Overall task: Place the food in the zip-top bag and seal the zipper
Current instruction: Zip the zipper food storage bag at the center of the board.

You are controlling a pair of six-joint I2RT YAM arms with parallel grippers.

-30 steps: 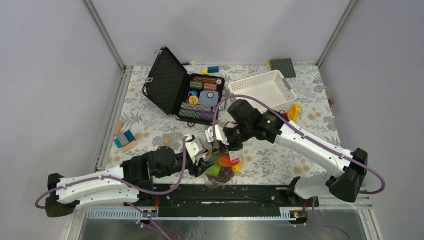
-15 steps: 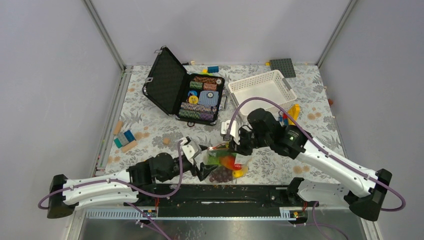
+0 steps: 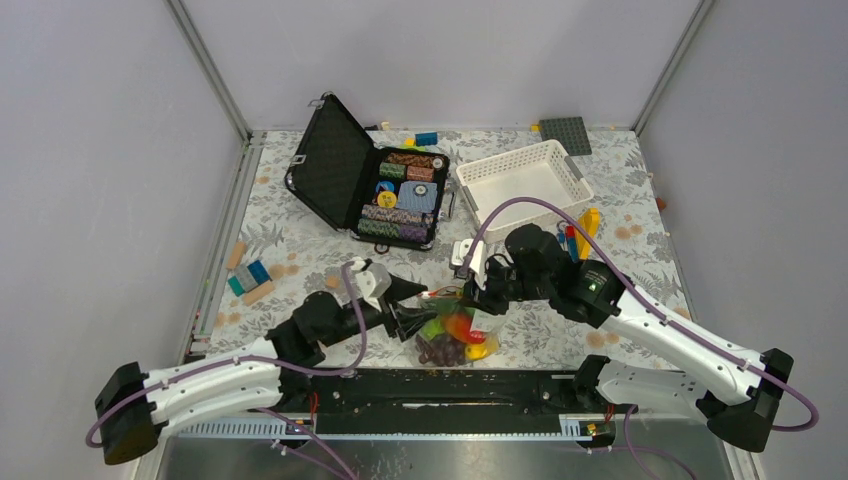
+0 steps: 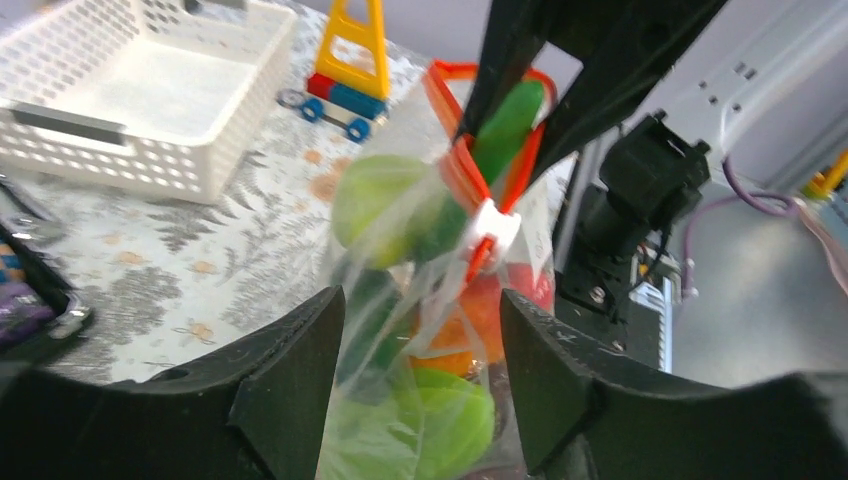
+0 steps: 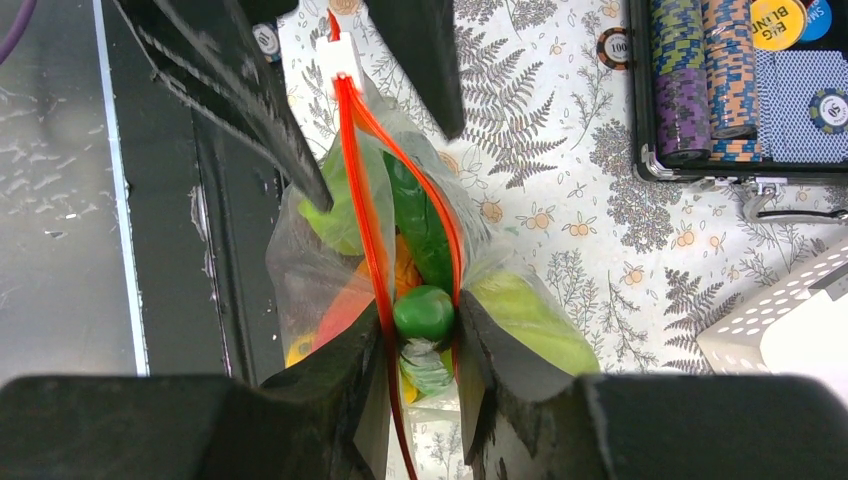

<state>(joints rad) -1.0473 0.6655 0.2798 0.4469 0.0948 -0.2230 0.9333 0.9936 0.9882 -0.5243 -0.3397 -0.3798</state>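
Floral-print bench point(image 3: 300, 240) carries the work, close to its front edge. Right fingers point(image 5: 350, 370) are clamped on one end of the bag's point(image 3: 455, 335) mouth, pinching the plastic just below the zipper point(image 5: 365, 200). Left fingers point(image 4: 300, 340) stand apart on either side of the far end, by the white slider point(image 4: 490, 225), gripping nothing. The bag hangs between the two arms with the food point(image 4: 385, 195) inside. Its mouth gapes, though: the two red strips bow away from each other, and a cucumber point(image 5: 415, 220) pokes up between them.

To seal it well, the cucumber should probably go below the strip line first, or the slider will jam on it. After that the left fingers ought to close squarely on the slider, not on loose plastic. The pull should run straight along the strip toward the right fingers, which keep their end taut and level. Any slack would likely let the track buckle.
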